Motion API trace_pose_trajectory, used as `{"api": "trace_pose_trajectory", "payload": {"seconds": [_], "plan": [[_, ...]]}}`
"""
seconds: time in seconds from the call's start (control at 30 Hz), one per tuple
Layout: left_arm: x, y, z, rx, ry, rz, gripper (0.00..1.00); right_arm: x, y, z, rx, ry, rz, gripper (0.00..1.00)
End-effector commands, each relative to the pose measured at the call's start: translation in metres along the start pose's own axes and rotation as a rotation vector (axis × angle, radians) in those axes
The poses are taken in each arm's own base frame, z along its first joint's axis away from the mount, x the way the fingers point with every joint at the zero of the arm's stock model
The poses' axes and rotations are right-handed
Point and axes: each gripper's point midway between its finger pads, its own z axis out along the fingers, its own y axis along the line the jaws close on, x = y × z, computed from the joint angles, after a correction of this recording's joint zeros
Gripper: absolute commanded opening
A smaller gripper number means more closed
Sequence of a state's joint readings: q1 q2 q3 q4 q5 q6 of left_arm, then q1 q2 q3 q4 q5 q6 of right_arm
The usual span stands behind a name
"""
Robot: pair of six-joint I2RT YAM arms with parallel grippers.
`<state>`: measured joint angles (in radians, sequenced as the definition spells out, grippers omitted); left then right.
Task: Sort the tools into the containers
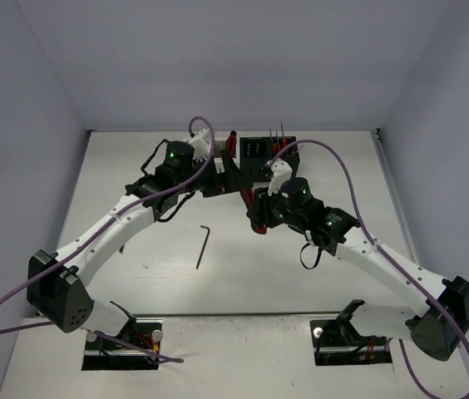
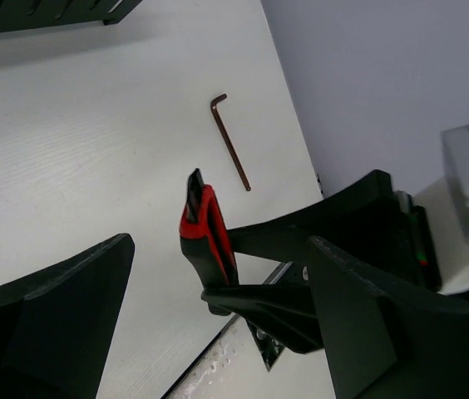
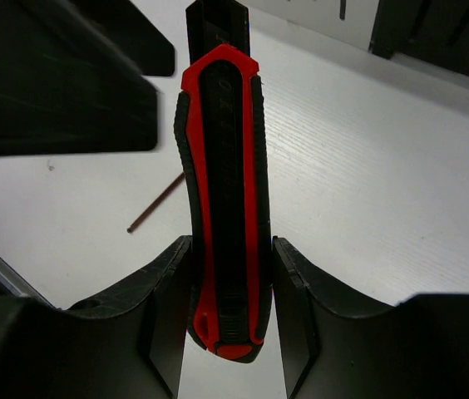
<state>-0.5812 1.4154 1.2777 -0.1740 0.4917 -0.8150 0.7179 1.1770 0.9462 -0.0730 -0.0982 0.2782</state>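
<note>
My right gripper (image 3: 230, 283) is shut on a red-and-black-handled tool (image 3: 222, 191) and holds it above the table; the pair shows mid-table in the top view (image 1: 249, 202). My left gripper (image 2: 218, 249) is open. Its fingers (image 2: 60, 307) stand wide on either side of that tool (image 2: 205, 229) without touching it. A dark L-shaped hex key (image 1: 202, 245) lies on the table in front of both grippers and also shows in the left wrist view (image 2: 230, 141). The black container (image 1: 259, 151) stands at the back with red-handled screwdrivers (image 1: 278, 135) upright in it. The white container is mostly hidden behind my left arm.
Another red handle (image 1: 233, 143) sticks up left of the black container. Purple cables (image 1: 343, 170) arch over both arms. Grey walls close the table on three sides. The black base mounts (image 1: 122, 342) sit at the near edge.
</note>
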Motion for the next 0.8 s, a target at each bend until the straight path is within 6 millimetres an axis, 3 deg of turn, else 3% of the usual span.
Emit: {"api": "trace_pose_trajectory", "payload": {"seconds": [0.0, 0.13, 0.27, 0.37, 0.43, 0.53, 0.6, 0.63, 0.77], "plan": [[-0.02, -0.023, 0.002, 0.033, -0.07, 0.066, 0.81, -0.058, 0.03, -0.015, -0.085, -0.18, 0.007, 0.0], [-0.012, -0.026, 0.01, 0.036, -0.055, 0.07, 0.73, -0.06, 0.038, -0.015, -0.107, -0.185, 0.014, 0.0], [-0.011, -0.029, 0.014, 0.025, -0.063, 0.089, 0.39, -0.059, 0.043, -0.012, -0.118, -0.185, 0.021, 0.0], [-0.011, -0.029, 0.015, 0.022, -0.064, 0.096, 0.2, -0.059, 0.044, -0.011, -0.119, -0.187, 0.025, 0.01], [-0.012, -0.028, 0.015, 0.017, -0.07, 0.1, 0.0, -0.059, 0.043, -0.009, -0.113, -0.185, 0.026, 0.04], [-0.016, -0.026, 0.014, 0.004, -0.083, 0.122, 0.0, -0.06, 0.038, -0.007, -0.084, -0.19, 0.034, 0.27], [-0.023, -0.02, 0.013, -0.032, -0.099, 0.174, 0.0, -0.06, 0.034, -0.008, -0.065, -0.196, 0.041, 0.61], [-0.03, -0.015, 0.012, -0.056, -0.114, 0.196, 0.0, -0.06, 0.032, -0.01, -0.055, -0.201, 0.046, 0.72], [-0.076, 0.002, 0.004, -0.172, -0.203, 0.282, 0.0, -0.056, 0.018, -0.019, 0.012, -0.208, 0.06, 0.97]]}}
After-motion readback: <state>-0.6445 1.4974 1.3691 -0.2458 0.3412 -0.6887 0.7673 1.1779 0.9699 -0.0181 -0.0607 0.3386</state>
